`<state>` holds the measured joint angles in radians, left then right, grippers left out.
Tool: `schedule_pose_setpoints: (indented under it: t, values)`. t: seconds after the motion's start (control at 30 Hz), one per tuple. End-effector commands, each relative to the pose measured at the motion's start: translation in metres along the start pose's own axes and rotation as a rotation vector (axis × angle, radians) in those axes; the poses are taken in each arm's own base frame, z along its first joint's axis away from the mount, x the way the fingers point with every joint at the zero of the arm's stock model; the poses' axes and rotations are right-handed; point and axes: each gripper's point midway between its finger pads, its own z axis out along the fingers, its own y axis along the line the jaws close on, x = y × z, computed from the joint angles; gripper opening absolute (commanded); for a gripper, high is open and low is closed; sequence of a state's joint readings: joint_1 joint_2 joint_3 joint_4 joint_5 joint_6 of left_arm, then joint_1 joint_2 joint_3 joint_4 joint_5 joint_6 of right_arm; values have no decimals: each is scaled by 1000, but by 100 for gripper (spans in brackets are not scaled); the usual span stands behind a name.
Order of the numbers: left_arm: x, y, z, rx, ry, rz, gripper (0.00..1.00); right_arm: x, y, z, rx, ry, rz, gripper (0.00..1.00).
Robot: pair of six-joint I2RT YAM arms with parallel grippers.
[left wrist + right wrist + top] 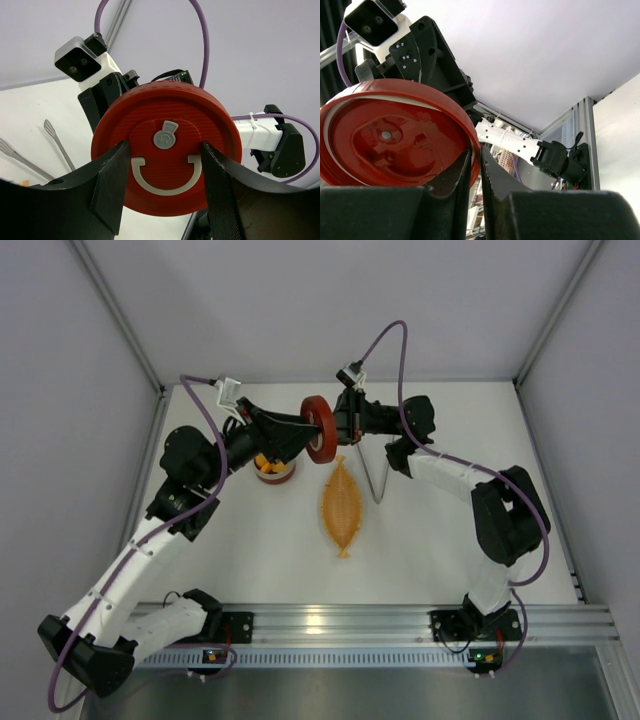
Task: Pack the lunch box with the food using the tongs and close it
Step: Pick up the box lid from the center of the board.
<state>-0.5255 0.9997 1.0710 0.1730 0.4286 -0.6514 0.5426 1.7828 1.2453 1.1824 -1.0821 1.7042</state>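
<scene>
The round red lid [320, 428] with its white mark [164, 185] hangs on edge in the air between both grippers. My left gripper [303, 432] is shut on the lid [167, 125], with its fingers [112, 185] pressing either side of the raised centre disc. My right gripper [479, 165] straddles the rim of the lid [395, 140], its jaws slightly parted. The lunch box [274, 472], red outside, stands under my left wrist. Orange food [265, 462] shows inside it, partly hidden. The tongs [375, 475] lie on the table beside the tray.
An orange leaf-shaped tray [341, 505] lies in the middle of the table. White walls and aluminium posts close in the back and sides. The tongs' tips [56, 140] show to the left of the lid in the left wrist view.
</scene>
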Motion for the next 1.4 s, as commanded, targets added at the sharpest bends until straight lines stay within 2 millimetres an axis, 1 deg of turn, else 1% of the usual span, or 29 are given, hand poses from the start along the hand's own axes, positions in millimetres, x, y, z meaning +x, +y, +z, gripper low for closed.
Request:
schedule_pose_setpoints:
  t: [0.0,0.17,0.23,0.27,0.33,0.43,0.6,0.77,0.8,0.83,0.9,0.93,1.0,1.03,1.07,1.1,1.13,1.17,1.2,1.23,1.27,1.3,1.33,1.37]
  values:
    - [-19,-15,-2,25,-39,36,0,8,44,13,-61,22,-135,13]
    - [-23,-18,-5,24,-55,43,0,7,43,13,-48,17,-140,27]
    - [-26,-19,-7,24,-63,47,0,6,39,13,-27,12,-126,29]
    - [-26,-20,-8,23,-65,49,0,6,39,12,-22,10,-147,31]
    - [-28,-21,-8,25,-69,53,0,5,35,12,6,1,-127,32]
    - [-29,-21,-10,18,-73,57,0,4,33,12,39,-10,-152,33]
    - [-32,-21,-12,7,-80,67,0,2,20,9,148,-34,-164,35]
    - [-37,-23,-13,3,-93,80,0,-2,15,1,227,-63,-195,36]
    - [-38,-22,-14,-5,-98,79,0,-2,9,-1,259,-74,-173,36]
    - [-38,-22,-14,-9,-95,84,0,-2,12,-3,267,-81,-194,36]
    - [-40,-22,-15,-17,-97,89,0,-5,7,-9,311,-106,-176,36]
    - [-40,-19,-15,-34,-97,92,0,-5,12,-11,318,-113,-199,36]
    - [-41,-18,-15,-40,-94,97,0,-9,13,-15,351,-142,-212,36]
    - [-43,-15,-15,-61,-100,105,0,-7,12,-20,390,-143,-217,36]
    - [-43,-13,-15,-76,-98,107,0,-9,16,-22,415,-155,-233,36]
    - [-44,-10,-16,-94,-99,111,0,-16,13,-27,468,-193,-246,36]
    - [-49,-6,-15,-122,-110,125,0,-11,11,-35,539,-190,-250,36]
    - [-46,1,-15,-156,-92,121,0,-13,9,-42,587,-207,-254,36]
    - [-45,8,-16,-192,-82,119,0,-20,3,-52,662,-254,-266,36]
    - [-50,11,-16,-220,-86,132,0,-21,6,-60,707,-267,-303,36]
    - [-46,26,-15,-291,-71,125,0,-21,-2,-75,799,-300,-287,36]
    - [-45,33,-15,-326,-62,127,0,-21,-3,-81,839,-312,-296,36]
    - [-47,42,-11,-367,-52,135,0,-21,2,-88,874,-321,-329,36]
    - [-46,51,-9,-412,-37,136,0,-17,-1,-97,924,-321,-320,36]
